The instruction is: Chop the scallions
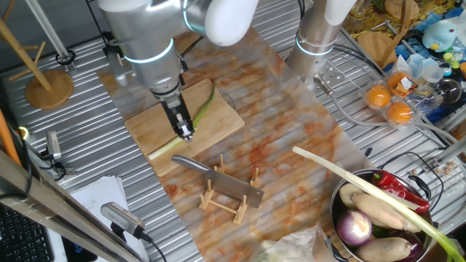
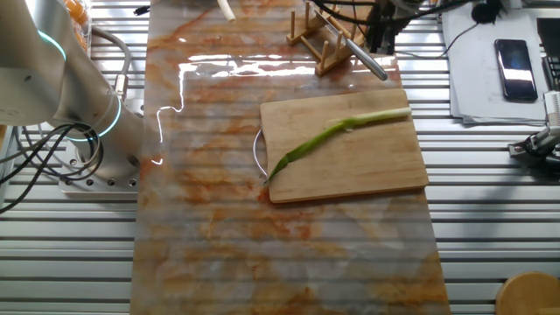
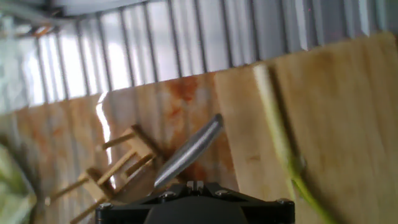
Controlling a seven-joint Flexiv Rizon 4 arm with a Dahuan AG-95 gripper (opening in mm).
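Note:
The scallions are one slim whole stalk lying diagonally on the wooden cutting board. The other fixed view shows the stalk pale at the right and green at the left on the board. My gripper hangs well above the stalk's pale end, fingers together with nothing between them. In the hand view the fingertips meet, and the stalk runs to their right. The knife rests in a small wooden rack beside the board, and its metal handle points toward me.
A metal bowl at the right holds a long leek, a red pepper, an onion and roots. Oranges in a clear tray and a second arm's base stand behind it. A wooden stand is at the left.

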